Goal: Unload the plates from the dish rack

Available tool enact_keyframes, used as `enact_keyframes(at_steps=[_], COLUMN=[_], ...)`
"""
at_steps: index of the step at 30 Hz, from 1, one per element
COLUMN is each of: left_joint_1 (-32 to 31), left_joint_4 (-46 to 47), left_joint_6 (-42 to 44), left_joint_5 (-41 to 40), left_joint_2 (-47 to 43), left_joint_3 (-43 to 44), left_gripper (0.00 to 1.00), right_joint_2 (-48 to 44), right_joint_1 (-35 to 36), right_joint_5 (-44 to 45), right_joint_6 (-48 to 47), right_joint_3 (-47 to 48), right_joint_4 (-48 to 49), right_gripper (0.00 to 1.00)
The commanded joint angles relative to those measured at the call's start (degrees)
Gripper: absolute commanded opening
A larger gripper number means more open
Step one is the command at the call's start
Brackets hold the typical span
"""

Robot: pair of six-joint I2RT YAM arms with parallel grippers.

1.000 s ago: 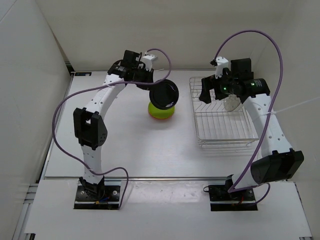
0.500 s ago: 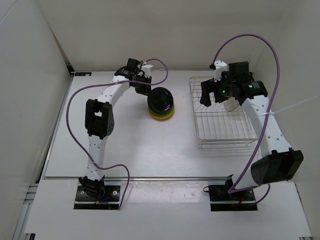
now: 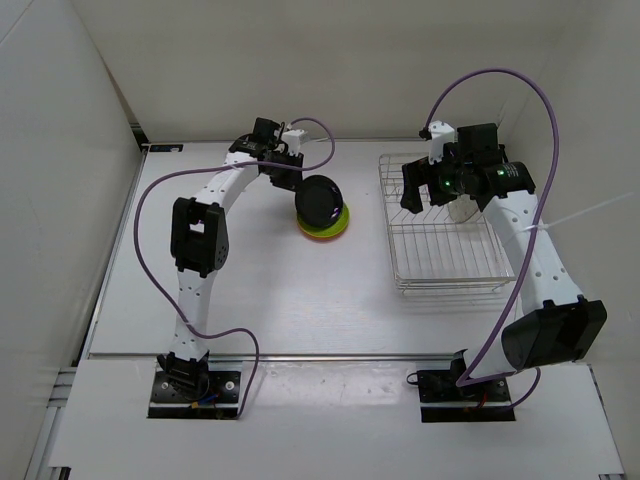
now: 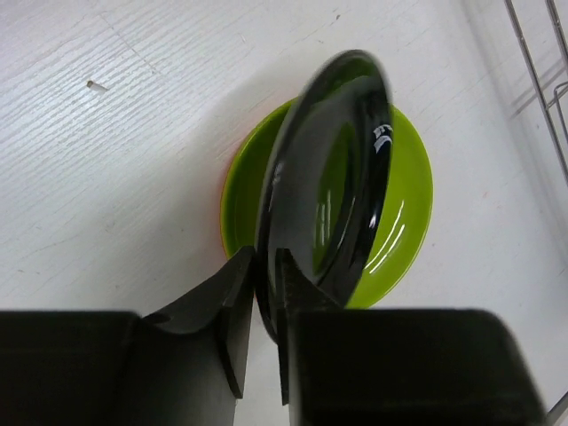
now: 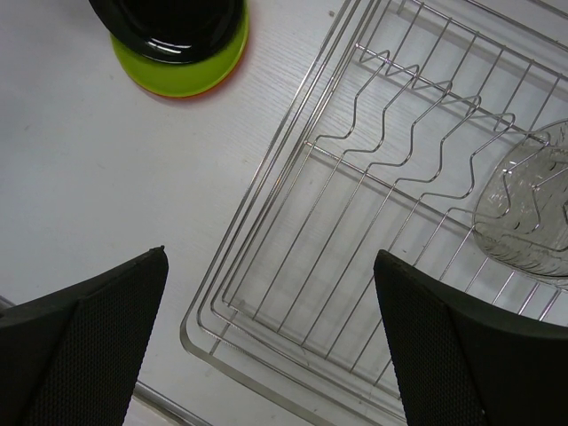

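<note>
The left gripper (image 4: 264,266) is letting go of the glossy black round plate (image 4: 333,169) at its rim, tilted over the yellow-green plate (image 4: 404,204) stacked on the orange plate (image 5: 182,95) — at nine o'clock from the silver wire dish rack (image 3: 450,286). The right gripper (image 5: 269,256) gapes empty above the rack, where the clear see-through plate (image 5: 524,222) stands toward one o'clock. White table (image 3: 260,300), white walls (image 3: 300,60).

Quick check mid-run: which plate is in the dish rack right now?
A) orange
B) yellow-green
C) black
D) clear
D: the clear plate is the only one in the dish rack; the black plate is being released from the left gripper over the yellow-green plate, outside the rack.
</note>
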Motion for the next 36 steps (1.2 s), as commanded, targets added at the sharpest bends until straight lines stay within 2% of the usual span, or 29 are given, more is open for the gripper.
enact_keyframes(at_steps=[1,4,8,11,12,18,19,21,22,27,31,33,36], left_joint_1=[0.18,0.18,0.18,0.18,0.18,-0.35,-0.35,-0.35,-0.35,-0.35,-0.96,-0.96,-0.96], left_joint_4=[1.34,1.87,1.87,1.87,1.87,1.87,1.87,1.87,0.48,-0.86,-4.36,-6.03,-6.57], left_joint_6=[-0.21,-0.74,-1.27,-1.79,-1.79,-1.27,-1.27,-0.74,-0.74,1.01,1.55,2.15,2.16], left_joint_5=[0.57,0.57,0.05,-0.57,-0.57,-2.32,-2.33,-3.73,-5.21,-14.16,-22.97,-26.21,-29.12], left_joint_2=[-1.31,-1.31,-1.92,-2.98,-3.5,-6.48,-7.53,-8.86,-9.65,-19.22,-26.17,-29.58,-35.03], left_joint_3=[-0.82,-0.82,-0.82,-1.35,-2.13,-4.68,-4.69,-5.31,-5.31,-8.28,-10.05,-10.75,-16.18], left_gripper=[0.29,0.36,0.38,0.44,0.51,0.75,0.83,0.9,1.0,1.0,1.0,1.0,1.0], right_joint_2=[-1.27,-1.27,-1.27,-1.8,-1.8,-1.8,-1.8,-1.8,-1.27,1.98,5.49,8.04,11.29], right_joint_1=[0.07,0.07,0.07,0.07,0.07,0.07,0.07,0.07,0.07,-2.99,-7.65,-8.71,-10.91], right_joint_5=[0.24,0.24,0.24,0.24,0.24,1.38,2.08,5.15,9.95,23.16,26.68,29.77,30.3], right_joint_6=[-0.88,-0.88,-0.88,-0.88,-0.88,-0.36,-0.36,0.25,0.26,-1.67,-4.66,-5.89,-6.51], right_joint_3=[0.04,0.04,0.04,0.04,0.04,0.04,0.04,0.04,-0.66,-2.07,-2.07,-2.07,-1.28], right_joint_4=[1.19,1.19,1.19,1.19,1.19,1.19,1.19,1.71,2.24,5.92,9.0,11.29,13.3], right_gripper=[1.0,1.0,1.0,1.0,1.0,1.0,1.0,1.0,1.0,1.0,0.99,0.96,0.89])
